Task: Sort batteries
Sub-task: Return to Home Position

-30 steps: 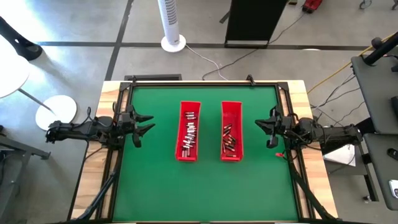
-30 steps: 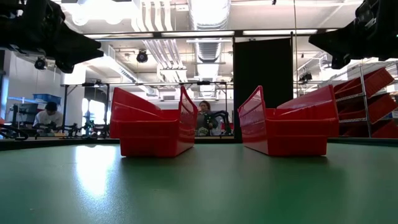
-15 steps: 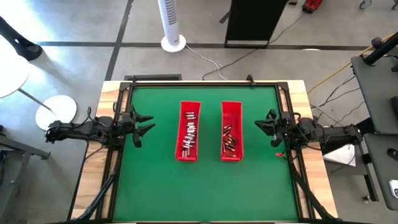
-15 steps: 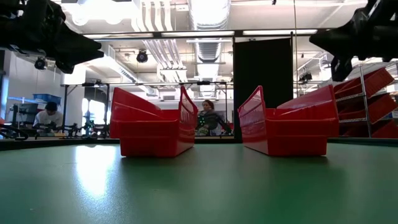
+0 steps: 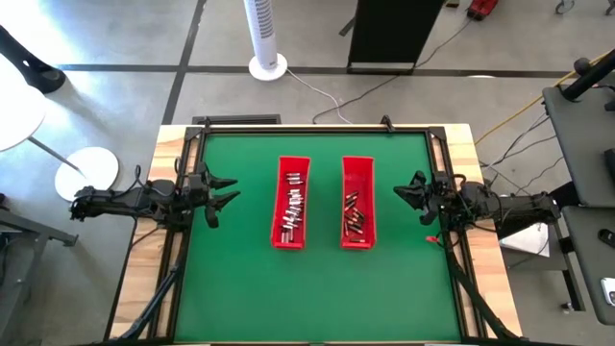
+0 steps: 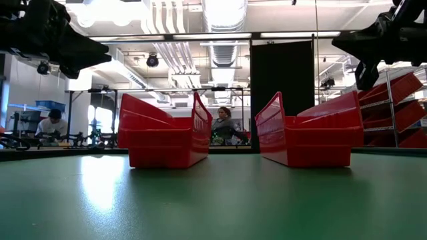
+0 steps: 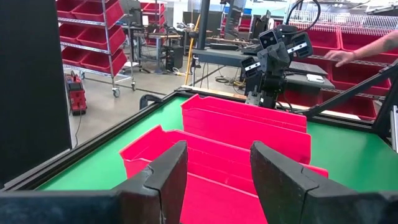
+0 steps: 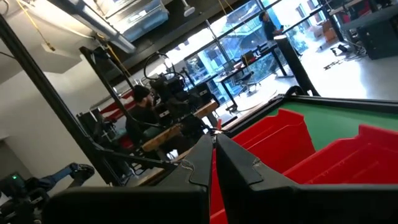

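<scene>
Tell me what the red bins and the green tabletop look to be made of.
Red bins: likely moulded plastic, smooth and slightly glossy, with stepped walls and thin rims. Green tabletop: seemingly a matte mat or coating, showing a soft, blurred light reflection.

Left jaws apart, right jaws together.

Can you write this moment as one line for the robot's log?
left end effector: open, empty, left edge | right end effector: shut, empty, right edge | batteries: in both red trays
</scene>
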